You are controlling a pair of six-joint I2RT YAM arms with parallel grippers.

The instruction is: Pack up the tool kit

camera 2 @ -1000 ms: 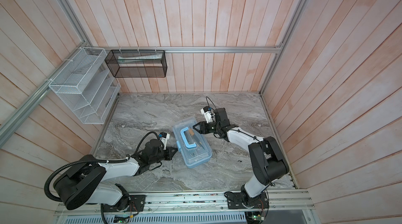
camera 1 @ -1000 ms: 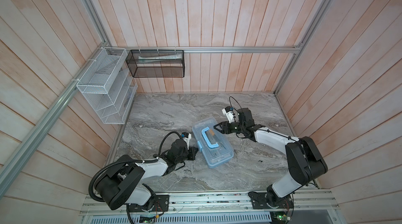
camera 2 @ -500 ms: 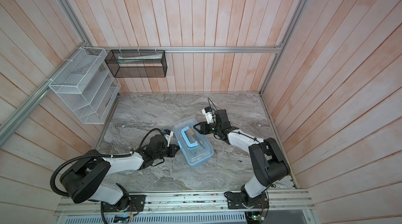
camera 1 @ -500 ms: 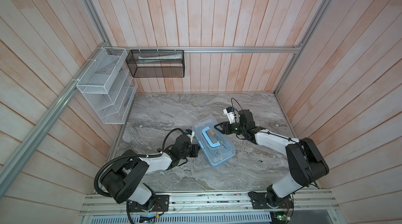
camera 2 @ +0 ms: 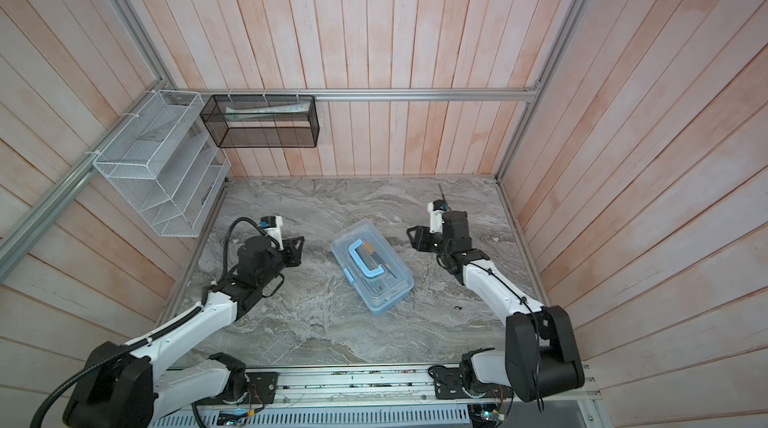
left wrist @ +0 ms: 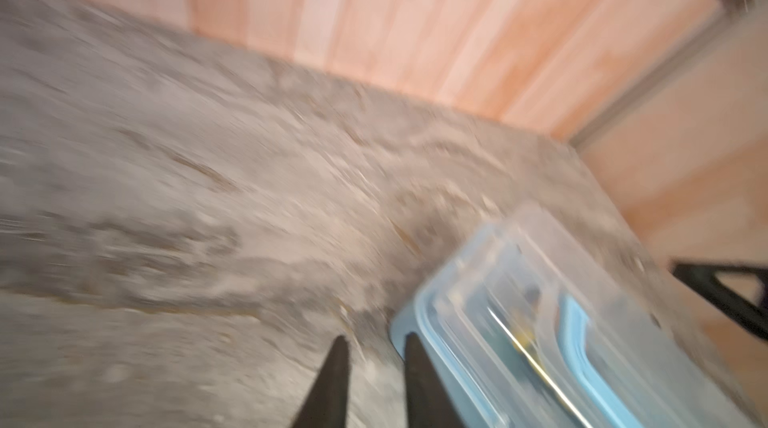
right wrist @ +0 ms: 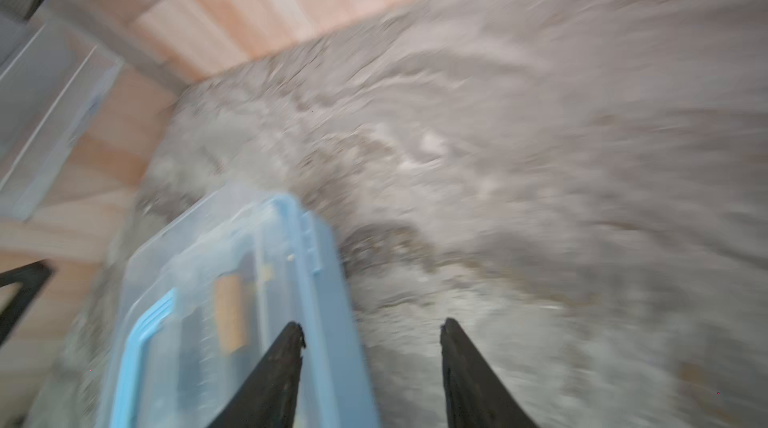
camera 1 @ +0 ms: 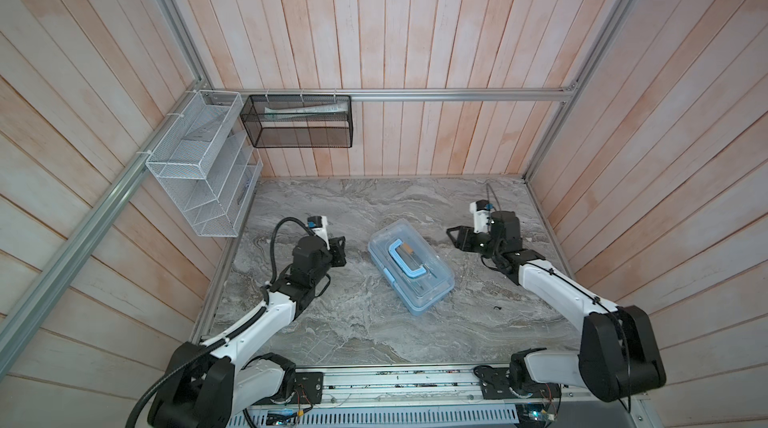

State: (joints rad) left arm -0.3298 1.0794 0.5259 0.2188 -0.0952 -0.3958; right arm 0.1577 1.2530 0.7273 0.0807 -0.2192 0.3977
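Tool kit box (camera 1: 428, 293): light blue base, clear lid, blue handle (camera 1: 399, 261). Worktop (camera 1: 353, 322): grey, marble-veined. Rack (camera 1: 195, 164) white mesh; basket (camera 1: 299, 139) black mesh; walls (camera 1: 415, 30) pale pink planks.

The left arm (camera 1: 257, 322) and right arm (camera 1: 557, 293) have white link shells and black joint housings. A thick black ribbed hose (camera 1: 271, 251) loops beside the left arm; thin tied wires (camera 1: 561, 280) trace the right. The left hand (camera 1: 341, 250) and right hand (camera 1: 453, 238) are black, with tapered fingers (right wrist: 270, 380).
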